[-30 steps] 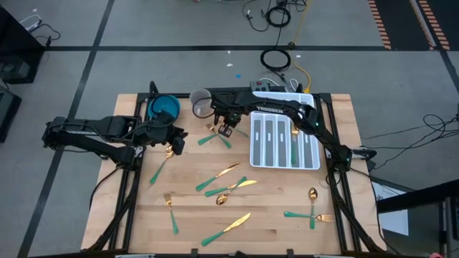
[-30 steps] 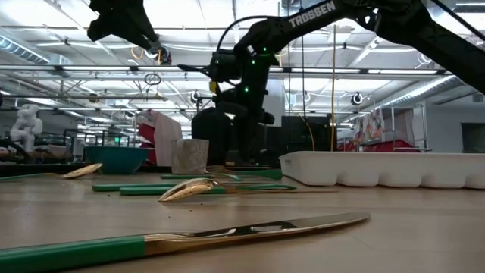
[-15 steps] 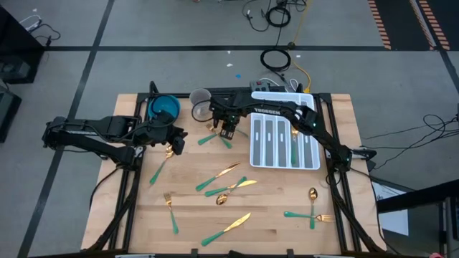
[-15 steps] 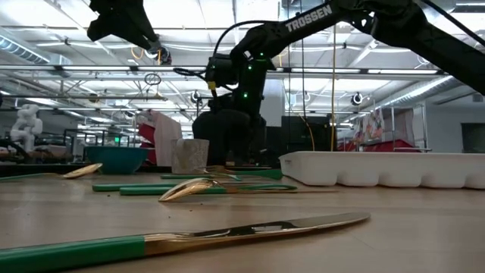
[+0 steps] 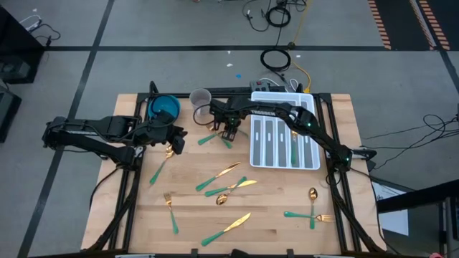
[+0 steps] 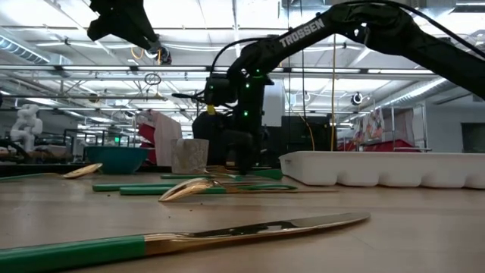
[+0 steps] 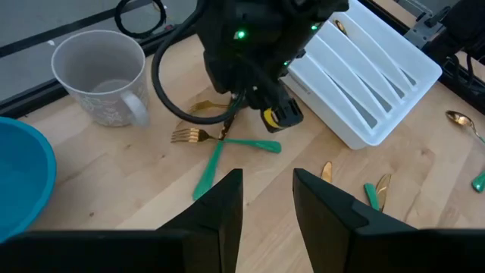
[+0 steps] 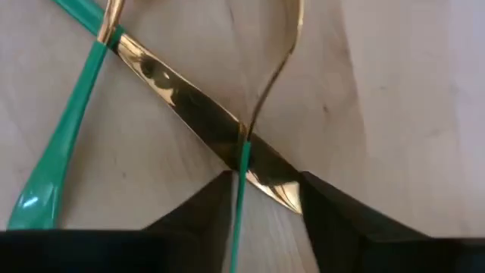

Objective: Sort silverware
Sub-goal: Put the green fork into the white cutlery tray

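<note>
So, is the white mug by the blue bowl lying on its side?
No, in the left wrist view the white mug stands upright on the table with its open mouth facing up, beside the blue bowl.

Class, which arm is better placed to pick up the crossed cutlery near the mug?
Right. The right gripper is down over the crossed cutlery, fingers straddling a handle. The left gripper sits farther away.

On the table [image 5: 337,244], the divided tray [image 5: 284,140] sits toward the far right edge, the bowl [image 5: 164,108] and the cup [image 5: 200,102] along the far edge. My right gripper [image 5: 229,132] hangs over crossed silverware [image 5: 215,136] between cup and tray; my left gripper [image 5: 174,143] waits near the bowl.
</note>
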